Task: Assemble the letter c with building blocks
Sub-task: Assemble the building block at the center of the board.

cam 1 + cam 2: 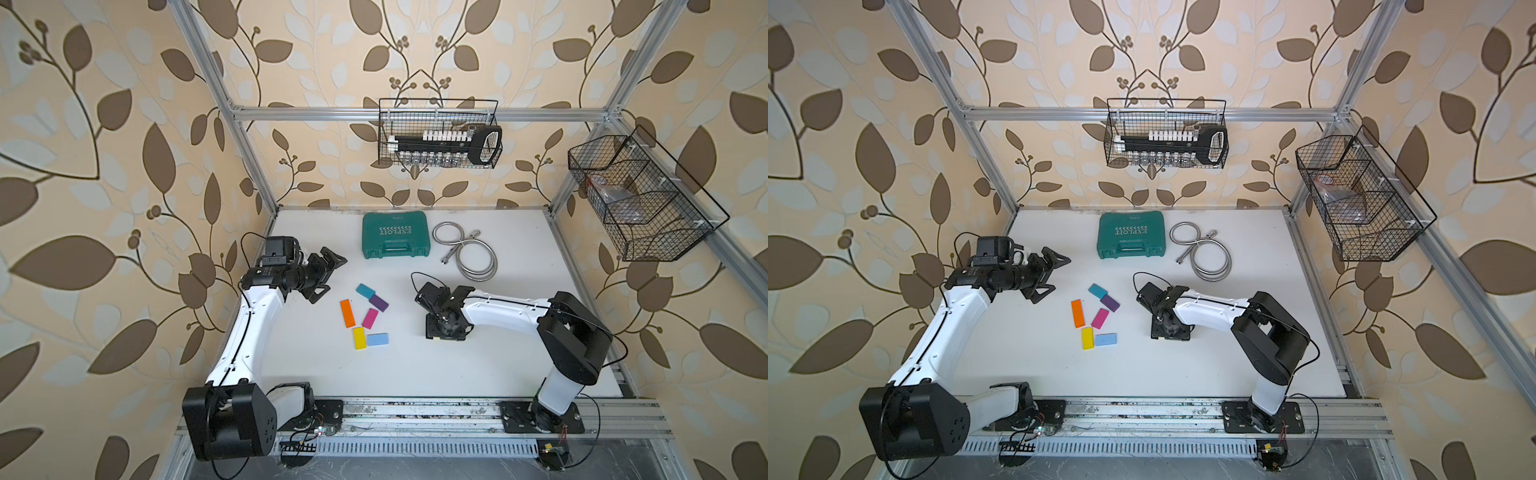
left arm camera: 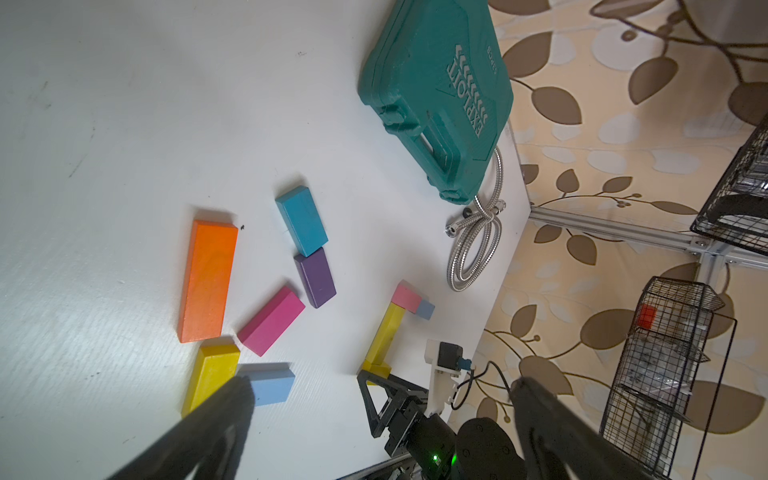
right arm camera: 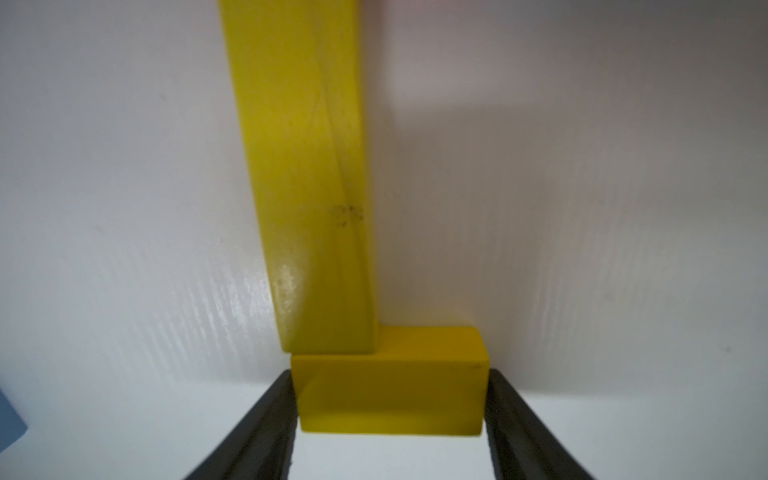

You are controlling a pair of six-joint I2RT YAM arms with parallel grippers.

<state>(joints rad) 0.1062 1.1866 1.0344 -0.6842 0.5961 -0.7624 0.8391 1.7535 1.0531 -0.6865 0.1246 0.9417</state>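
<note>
Around a tilted magenta block (image 1: 370,318) lay a teal block (image 1: 365,291) at 12 o'clock, purple block (image 1: 378,303) at 1, orange block (image 1: 347,313) at 9, yellow block (image 1: 359,338) at 7, light blue block (image 1: 377,339) at 5; toward 3, a long yellow block (image 2: 386,332) abutted a short yellow block (image 3: 390,390), pink block (image 2: 407,296) and small blue block (image 2: 425,309)

6 loose blocks (image 1: 370,318) are crowding the desk's (image 1: 415,365) middle, leaving narrow gaps. The green case (image 1: 395,235) and metal hose (image 1: 461,246) are blocking the far edge; the near edge is lying open.

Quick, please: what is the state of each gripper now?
Left gripper: open, holding nothing.
Right gripper: opening around the short yellow block.
</note>
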